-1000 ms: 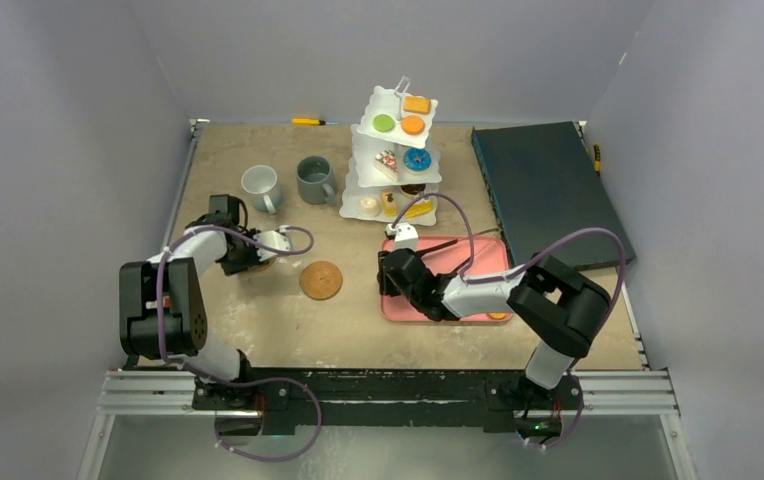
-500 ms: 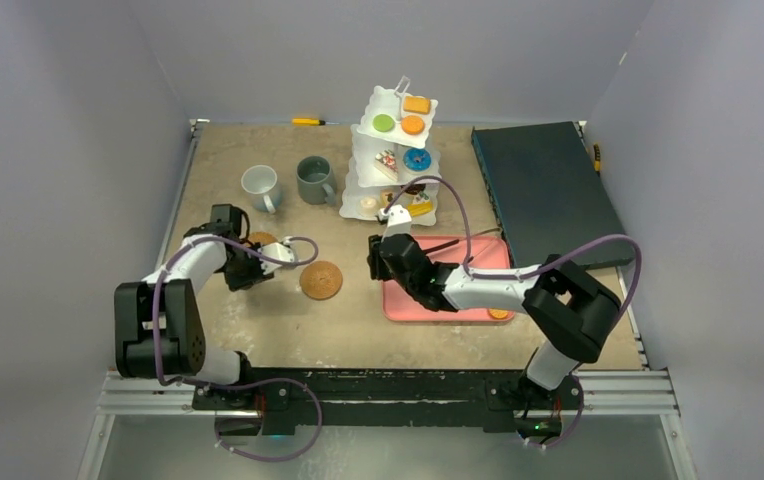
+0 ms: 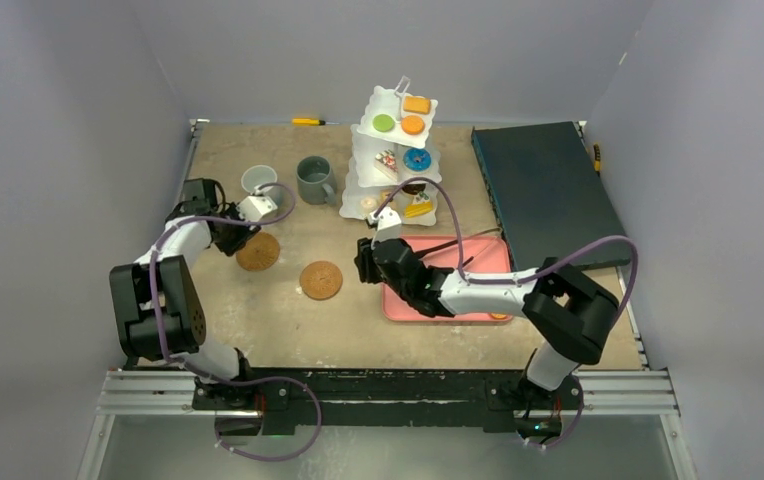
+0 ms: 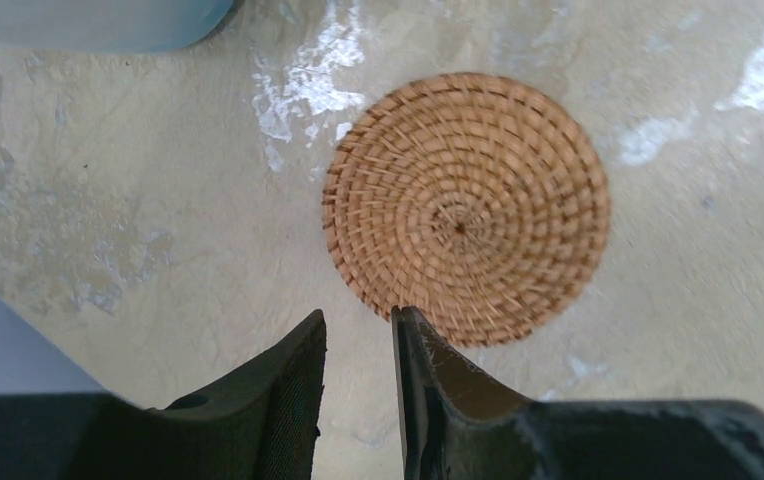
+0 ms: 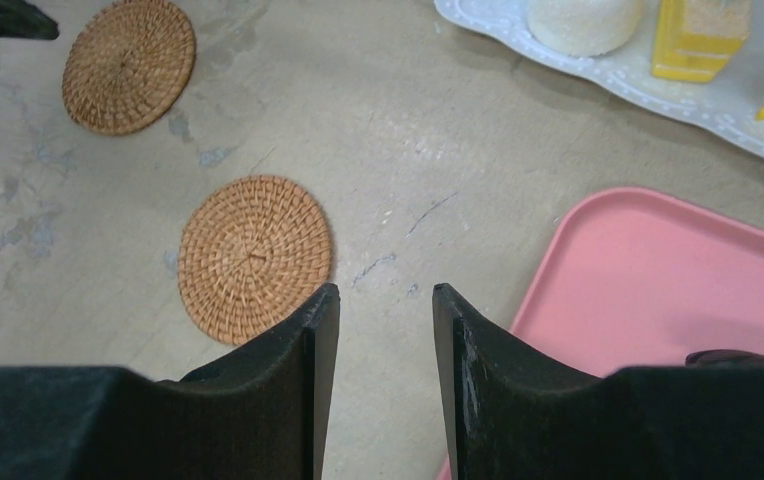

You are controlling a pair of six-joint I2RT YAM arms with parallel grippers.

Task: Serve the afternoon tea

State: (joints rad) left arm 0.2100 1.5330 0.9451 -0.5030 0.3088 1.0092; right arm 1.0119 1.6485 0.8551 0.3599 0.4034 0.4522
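Overhead, scuffed beige table [image 3: 288, 320], pale grey walls [image 3: 58, 150]

Left pincer [image 4: 358, 335] lifted a little at the coaster [image 4: 466, 208]; right pincer [image 5: 385, 300] shifted left.

The left coaster [image 3: 258, 251] and the right coaster [image 3: 321, 280] are tan, with a woven spiral pattern. The stand [image 5: 608, 72] and one mug [image 3: 256, 180] are white, the other mug [image 3: 313, 180] is grey. The tray [image 3: 483, 258] is pink, the bench [image 3: 258, 320] mottled beige.
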